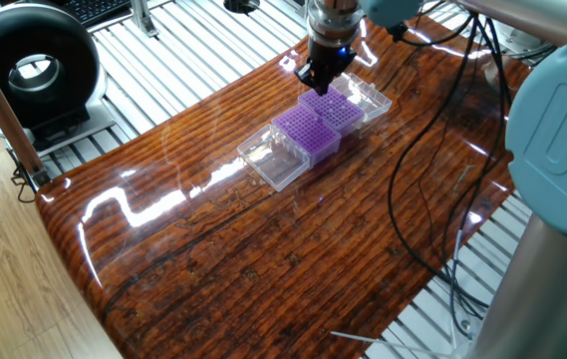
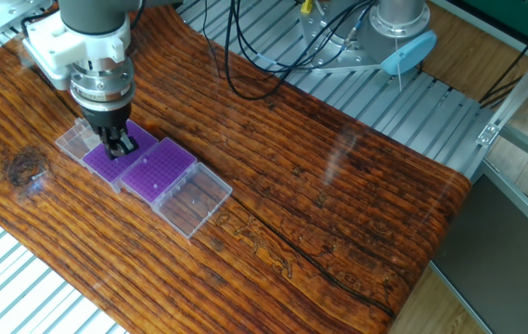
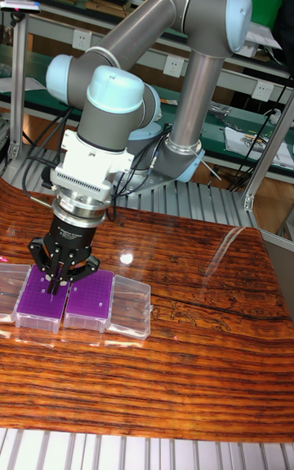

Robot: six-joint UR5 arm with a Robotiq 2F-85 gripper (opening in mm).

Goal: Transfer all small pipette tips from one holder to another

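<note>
Two purple grid racks stand side by side on the wooden table, each with a clear lid folded open beside it. My gripper hangs just over the left rack, its fingertips drawn together close above the grid. The same gripper is over the far rack in the other fixed view, and the gripper is above the left rack in the tall view. The second rack sits free. The small pipette tips are too tiny to make out; none shows between the fingers.
Clear lids flank the racks. A black ring-shaped device stands off the table's left end. Cables hang over the table's right side, by the arm's grey-blue base. Slatted metal surrounds the wooden top.
</note>
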